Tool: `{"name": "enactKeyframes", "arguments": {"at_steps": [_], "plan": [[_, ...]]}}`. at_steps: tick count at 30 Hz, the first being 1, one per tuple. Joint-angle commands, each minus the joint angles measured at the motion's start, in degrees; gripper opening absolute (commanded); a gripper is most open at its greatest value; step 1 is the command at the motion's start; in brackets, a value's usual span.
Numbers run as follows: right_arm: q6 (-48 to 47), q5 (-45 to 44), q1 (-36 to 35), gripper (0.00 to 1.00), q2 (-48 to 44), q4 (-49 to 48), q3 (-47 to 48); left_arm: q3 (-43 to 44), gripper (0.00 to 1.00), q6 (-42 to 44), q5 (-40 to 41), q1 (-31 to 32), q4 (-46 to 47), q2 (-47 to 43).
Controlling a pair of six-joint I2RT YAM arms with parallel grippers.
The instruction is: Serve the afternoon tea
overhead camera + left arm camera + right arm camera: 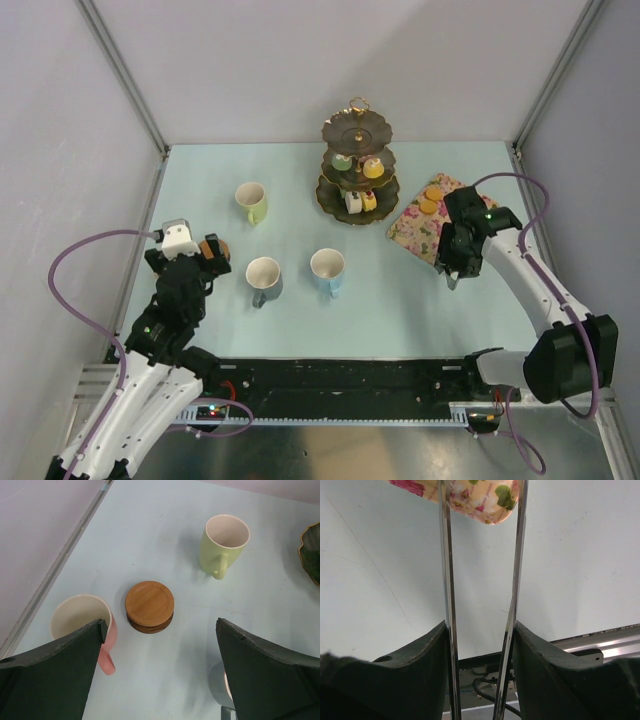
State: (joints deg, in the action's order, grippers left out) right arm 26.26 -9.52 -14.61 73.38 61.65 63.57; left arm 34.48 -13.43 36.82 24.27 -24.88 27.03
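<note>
Left gripper (161, 630) hovers wide open above the stacked coasters (149, 605), ready for pickup. Right gripper (480, 630) clamps tongs (446, 570), which point at the tray (470, 495).

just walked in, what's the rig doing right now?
Tea service, partway. The right hand grips metal tongs pointing at a corner of the floral tray, which holds a few small cakes; more sit on the three-tier stand. The left hand is open above a stack of coasters beside the pink mug. The yellow-green mug, grey mug and blue mug stand directly on the table.
</note>
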Motion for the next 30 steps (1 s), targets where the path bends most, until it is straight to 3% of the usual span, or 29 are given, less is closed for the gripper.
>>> {"name": "enactKeyframes", "arguments": {"at_steps": [1,19,30], "plan": [[-0.33,-0.37,0.41,0.53,0.84,-1.23,-0.05,-0.20,0.98,0.98,0.01,0.34,1.64,0.39],[-1.29,-0.97,0.69,0.53,1.61,0.95,-1.00,-0.20,0.98,0.95,-0.11,0.38,1.66,0.66],[-2.44,0.79,0.56,0.42,2.38,-0.37,-1.34,-0.20,0.98,0.95,-0.08,0.34,1.61,0.36]]}}
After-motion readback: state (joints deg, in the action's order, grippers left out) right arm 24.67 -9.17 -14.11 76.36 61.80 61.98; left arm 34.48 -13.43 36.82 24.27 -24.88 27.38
